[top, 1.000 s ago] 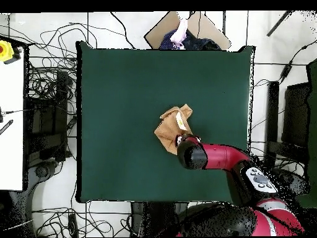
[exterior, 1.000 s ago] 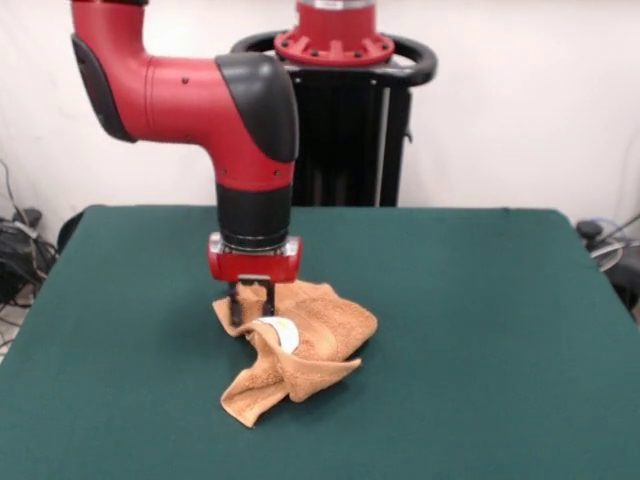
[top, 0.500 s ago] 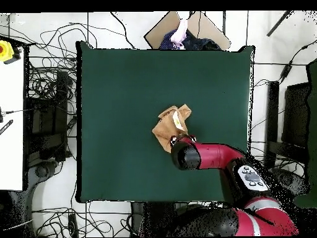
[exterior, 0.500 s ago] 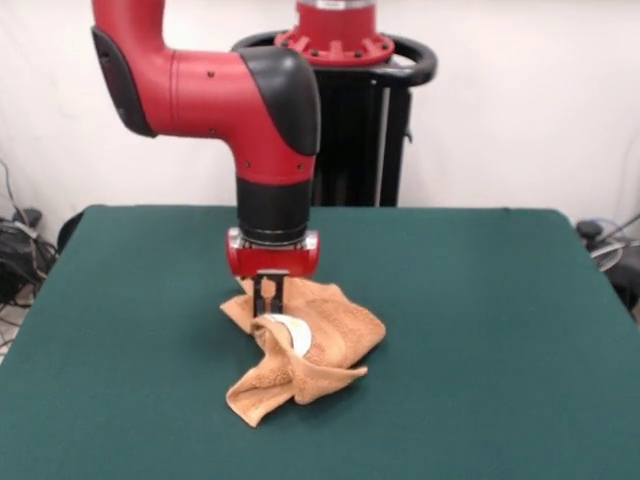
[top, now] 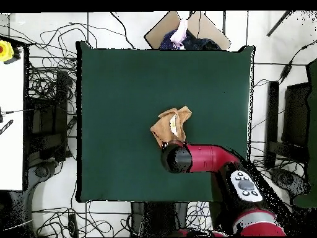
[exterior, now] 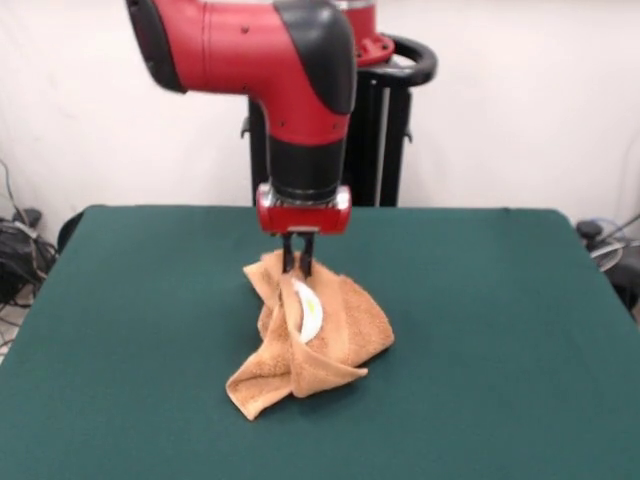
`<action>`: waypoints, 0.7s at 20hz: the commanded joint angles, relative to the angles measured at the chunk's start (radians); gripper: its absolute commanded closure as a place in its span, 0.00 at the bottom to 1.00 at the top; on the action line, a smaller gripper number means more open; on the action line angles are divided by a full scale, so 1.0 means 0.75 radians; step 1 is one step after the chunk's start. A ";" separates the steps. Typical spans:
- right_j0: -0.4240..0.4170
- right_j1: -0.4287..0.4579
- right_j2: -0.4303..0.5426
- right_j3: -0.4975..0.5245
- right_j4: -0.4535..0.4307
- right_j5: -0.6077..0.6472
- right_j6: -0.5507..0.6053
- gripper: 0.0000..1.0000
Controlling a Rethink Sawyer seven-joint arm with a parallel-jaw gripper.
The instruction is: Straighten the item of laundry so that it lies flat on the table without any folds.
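The item of laundry is an orange-tan towel, bunched and folded, with a white tag showing on its near side. It sits near the middle of the dark green table. My gripper is shut on the towel's top edge and holds that part lifted, while the rest drapes down onto the table. From overhead the towel shows just beyond the red arm, which hides the gripper.
Cables and boxes lie on the floor around the table in the overhead view. A cardboard box with cloth items sits beyond the table's far edge. A white bench stands at the left.
The gripper has risen and moved to the right in the front view, pulling the pinched towel edge up with it. The towel now hangs taller and more stretched.
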 commanded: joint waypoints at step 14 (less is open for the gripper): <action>0.552 -0.140 -0.168 0.239 0.291 0.014 0.514 1.00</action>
